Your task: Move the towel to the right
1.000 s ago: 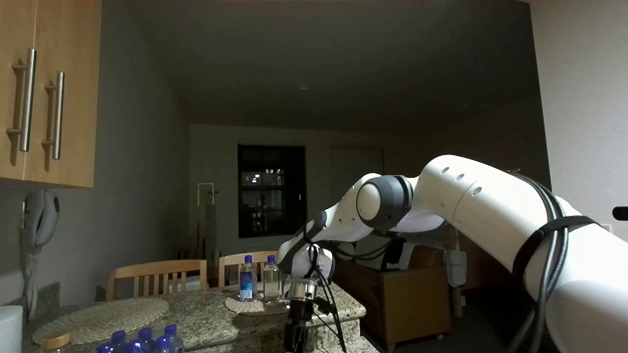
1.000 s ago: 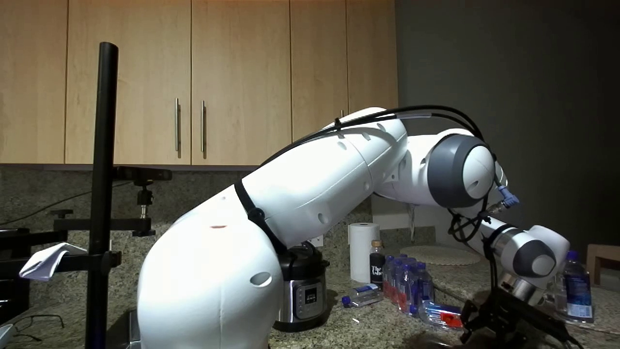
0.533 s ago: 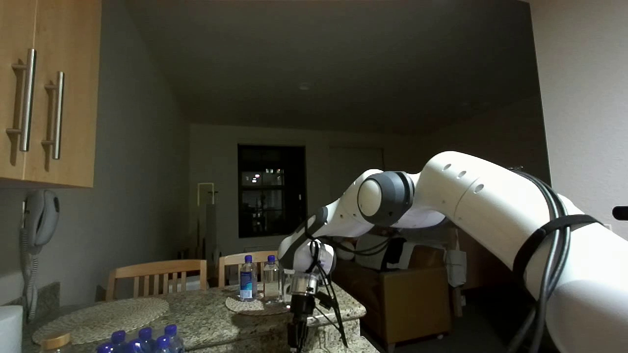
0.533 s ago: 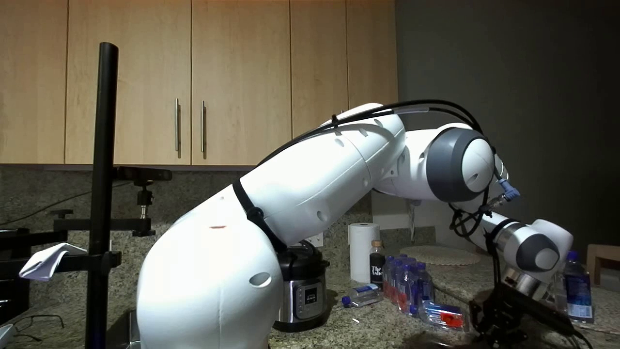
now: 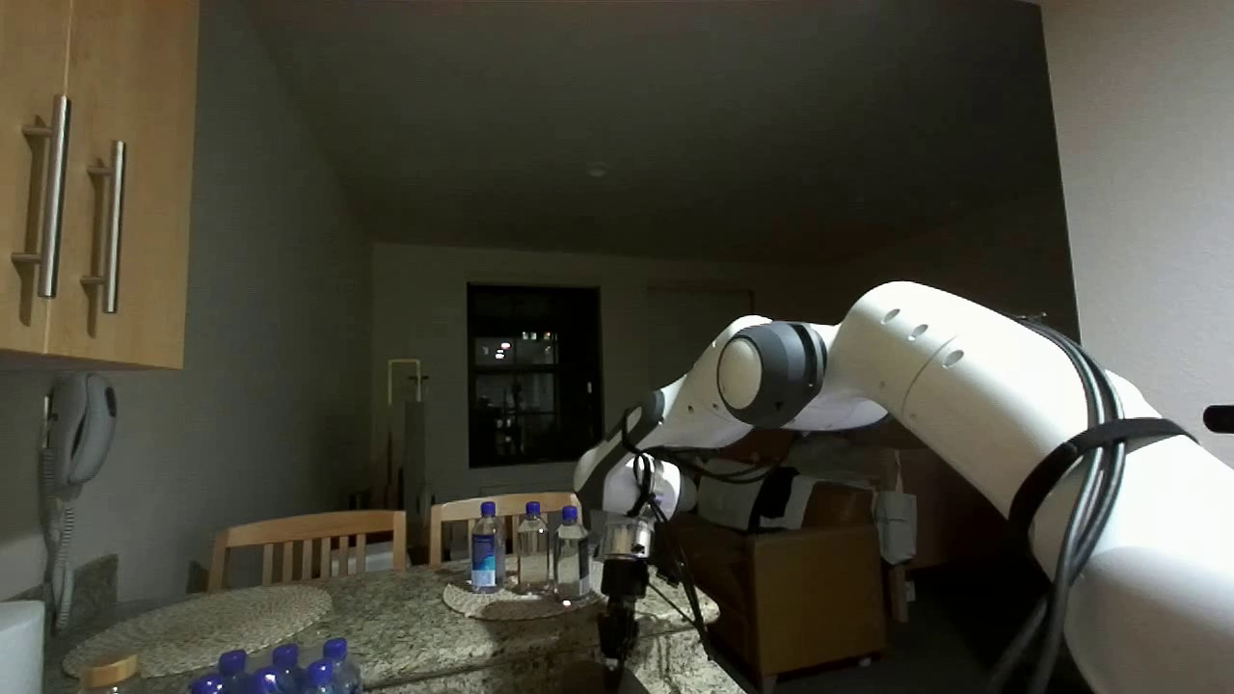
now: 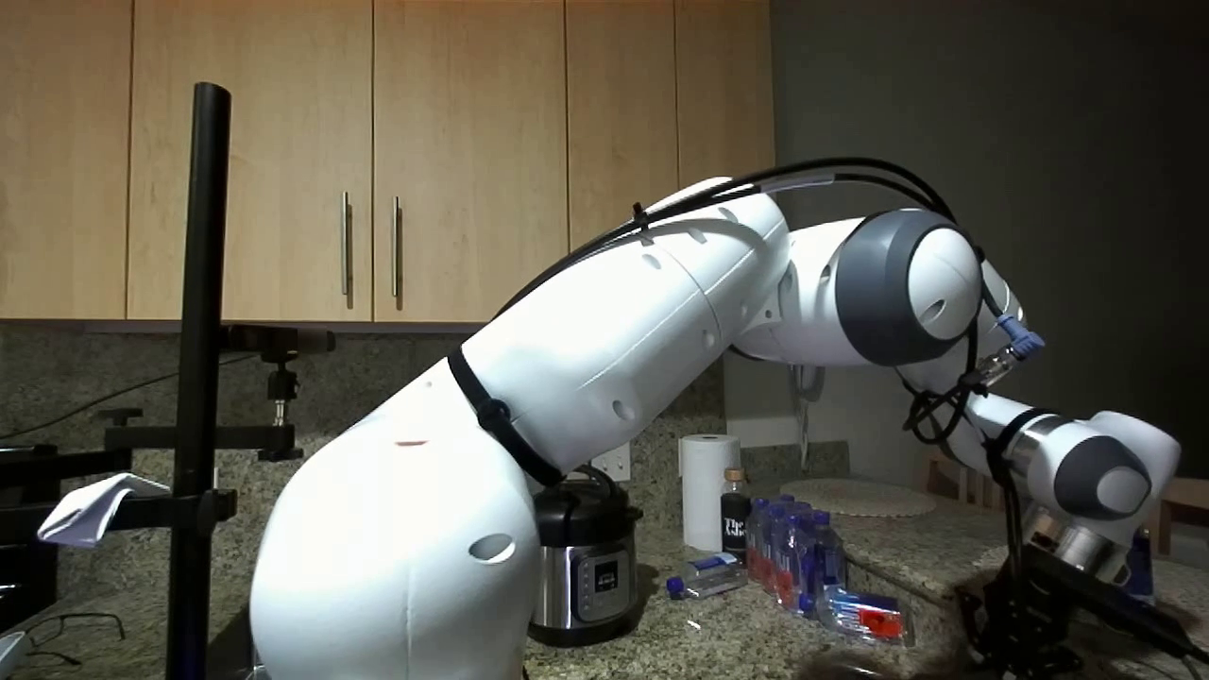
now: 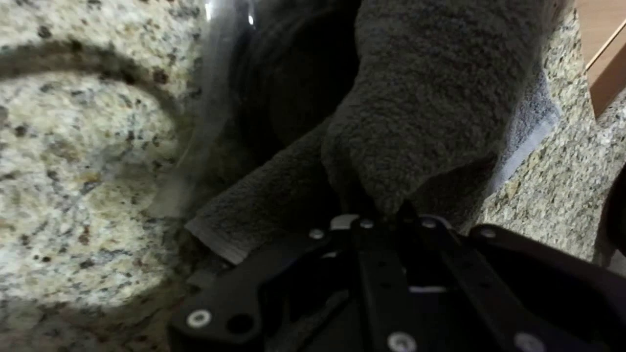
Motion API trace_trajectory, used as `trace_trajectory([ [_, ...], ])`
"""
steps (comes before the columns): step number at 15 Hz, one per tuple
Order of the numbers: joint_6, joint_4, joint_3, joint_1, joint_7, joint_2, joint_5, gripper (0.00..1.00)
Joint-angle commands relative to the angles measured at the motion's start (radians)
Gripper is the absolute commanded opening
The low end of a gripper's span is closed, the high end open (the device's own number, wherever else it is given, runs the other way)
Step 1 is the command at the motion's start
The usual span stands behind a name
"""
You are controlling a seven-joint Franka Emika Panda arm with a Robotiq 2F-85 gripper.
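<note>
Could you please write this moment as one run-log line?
hand: shut on gray towel | surface: speckled counter | towel fully lifted: unclear | rightward move: completion unclear

The towel (image 7: 420,107) is in the jaws, over the counter (image 7: 83,195).

Dim lighting, grey walls (image 5: 270,337); dark window (image 5: 533,390) at the far end with a few bright spots (image 5: 500,353). Two wooden chairs (image 5: 313,527) behind the granite counter (image 5: 395,617), brown sofa (image 5: 819,607) past its end. Light-wood cabinets (image 6: 472,142) above a granite backsplash (image 6: 368,364).
</note>
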Motion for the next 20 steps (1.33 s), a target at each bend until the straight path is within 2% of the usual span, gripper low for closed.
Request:
trace_trajectory([
  [1, -0.017, -0.002, -0.015, -0.023, -0.007, -0.036, -0.016, 0.11],
  [11, -0.063, 0.012, -0.135, -0.044, 0.046, 0.004, -0.141, 0.1],
  [18, -0.047, 0.016, -0.169, -0.047, 0.091, 0.038, -0.197, 0.09],
  [19, -0.043, 0.017, -0.171, -0.044, 0.102, 0.042, -0.205, 0.34],
  [20, -0.045, 0.018, -0.17, -0.044, 0.109, 0.044, -0.213, 0.35],
])
